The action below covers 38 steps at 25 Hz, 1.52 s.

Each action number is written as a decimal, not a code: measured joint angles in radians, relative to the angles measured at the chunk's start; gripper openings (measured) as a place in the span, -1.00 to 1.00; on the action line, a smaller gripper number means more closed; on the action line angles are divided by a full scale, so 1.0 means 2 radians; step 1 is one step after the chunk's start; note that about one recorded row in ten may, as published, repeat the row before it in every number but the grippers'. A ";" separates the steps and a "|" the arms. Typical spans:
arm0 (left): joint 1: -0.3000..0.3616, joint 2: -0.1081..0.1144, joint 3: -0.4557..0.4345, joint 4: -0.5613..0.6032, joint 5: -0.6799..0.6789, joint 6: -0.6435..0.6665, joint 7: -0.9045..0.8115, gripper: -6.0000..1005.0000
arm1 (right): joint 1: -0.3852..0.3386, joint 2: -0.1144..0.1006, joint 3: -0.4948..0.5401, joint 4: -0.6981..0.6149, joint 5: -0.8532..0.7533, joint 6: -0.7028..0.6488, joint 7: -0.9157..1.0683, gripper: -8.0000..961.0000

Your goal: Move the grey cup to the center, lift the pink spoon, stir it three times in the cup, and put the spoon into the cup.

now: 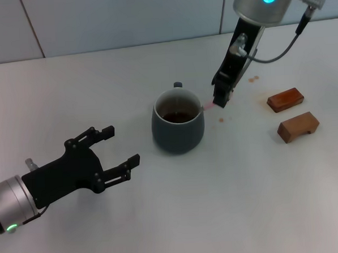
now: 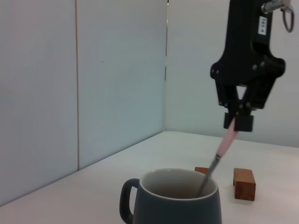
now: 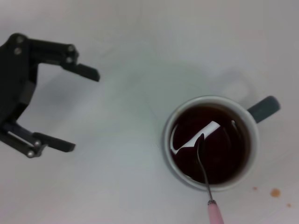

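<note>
The grey cup (image 1: 178,127) is a rounded, dark blue-grey ceramic mug with one loop handle; it stands upright near the middle of the surface (image 1: 218,203). Its inside is pale, and dark, glossy liquid fills it and reflects the light. The pink spoon (image 2: 223,150) leans into the cup: its thin grey metal part dips in the liquid, and the slim pale pink handle rises over the rim on the side of the wooden blocks. The right hand (image 1: 221,100), black and narrow, hangs above that side of the cup with its fingers closed on the top of the pink handle. The left hand (image 1: 120,149) is apart from the cup on the opposite side, low over the surface, with its black fingers spread open and holding nothing. Beyond the right hand, away from the cup, lie two brown wooden blocks (image 1: 296,113) and some small brown stains (image 1: 253,79). The surface is smooth and white. Behind the cup stands a pale panelled wall (image 1: 123,18).
</note>
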 joint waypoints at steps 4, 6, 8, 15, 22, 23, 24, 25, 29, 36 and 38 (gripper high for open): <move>-0.002 0.000 0.000 -0.001 0.000 -0.001 0.000 0.71 | 0.001 0.006 0.001 0.000 0.007 0.017 -0.002 -0.76; -0.002 0.000 0.000 -0.001 0.000 -0.001 0.000 0.71 | 0.003 0.006 0.001 0.002 0.009 0.030 -0.002 -0.76; -0.003 0.000 0.000 -0.002 0.000 -0.001 0.000 0.71 | 0.003 0.004 0.001 0.002 0.008 0.035 -0.002 -0.76; -0.003 0.000 0.002 -0.002 0.000 -0.001 -0.001 0.71 | -0.004 -0.005 0.001 0.003 0.007 0.013 0.000 -0.76; -0.005 0.000 0.003 -0.002 0.000 -0.001 -0.001 0.71 | 0.005 0.010 0.001 0.003 0.014 0.034 -0.005 -0.76; -0.005 0.000 0.003 -0.002 0.000 0.000 -0.001 0.71 | 0.006 0.009 0.000 0.004 0.011 0.038 -0.005 -0.76; -0.005 0.000 0.003 -0.002 0.000 0.000 -0.002 0.71 | 0.006 0.007 0.000 0.004 0.009 0.039 -0.004 -0.76; -0.005 0.000 0.003 -0.002 0.000 0.000 -0.002 0.71 | 0.003 0.003 0.001 0.002 0.008 0.039 -0.003 -0.76; -0.005 0.000 0.003 -0.002 0.000 0.000 -0.002 0.71 | -0.012 -0.004 0.020 -0.011 0.009 0.030 0.002 -0.76; -0.005 0.000 0.003 -0.002 0.000 0.000 -0.003 0.71 | -0.077 0.031 0.016 -0.133 0.004 0.023 0.001 -0.76; -0.005 0.000 0.003 -0.002 0.000 0.000 -0.003 0.71 | -0.093 0.033 0.004 -0.157 0.008 0.020 0.001 -0.70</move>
